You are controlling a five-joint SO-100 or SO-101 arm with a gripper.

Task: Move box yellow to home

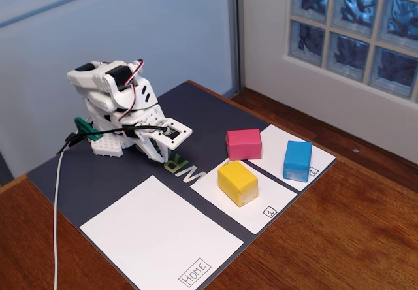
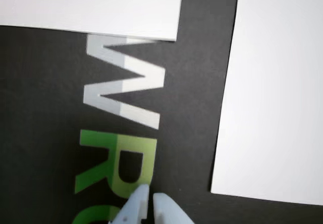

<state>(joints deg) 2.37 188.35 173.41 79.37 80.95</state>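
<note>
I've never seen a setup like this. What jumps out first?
Three bright blocks on or by the small white sheets: the yellow block sits on one, the blue block sits alone on the next, and the pink block is on the dark mat beside them. Left of them, in the fixed view, a folded white robot arm rests, its gripper empty, near the big Home sheet.

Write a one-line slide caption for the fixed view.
Folded arm's hand rests on the dark mat; yellow box sits on sheet 1, Home sheet empty.

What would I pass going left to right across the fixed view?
The folded robot arm with its end effector → Home sheet → yellow box → pink block → blue block.
</note>
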